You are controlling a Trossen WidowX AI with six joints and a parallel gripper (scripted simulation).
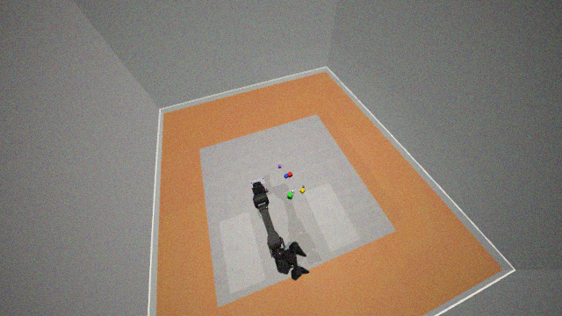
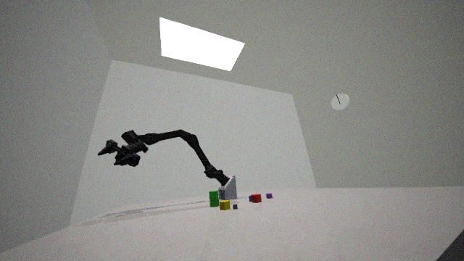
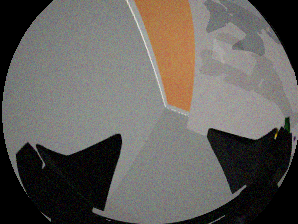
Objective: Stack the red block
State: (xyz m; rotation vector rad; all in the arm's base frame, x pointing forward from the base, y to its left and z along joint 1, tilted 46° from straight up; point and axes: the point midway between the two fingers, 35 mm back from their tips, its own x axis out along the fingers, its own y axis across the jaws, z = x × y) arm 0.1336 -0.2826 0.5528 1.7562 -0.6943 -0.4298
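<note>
Grey tabletop [image 1: 342, 175] inside orange border; arm [image 2: 188, 143] stretched high toward 6 o'clock, well off the blocks. Fingers [image 2: 109, 149] spread wide, empty, likely pre-grasp. Red block [image 1: 290, 174] on tabletop touching blue one, at 12 o'clock from green tower [image 1: 290, 195], apart.
</note>
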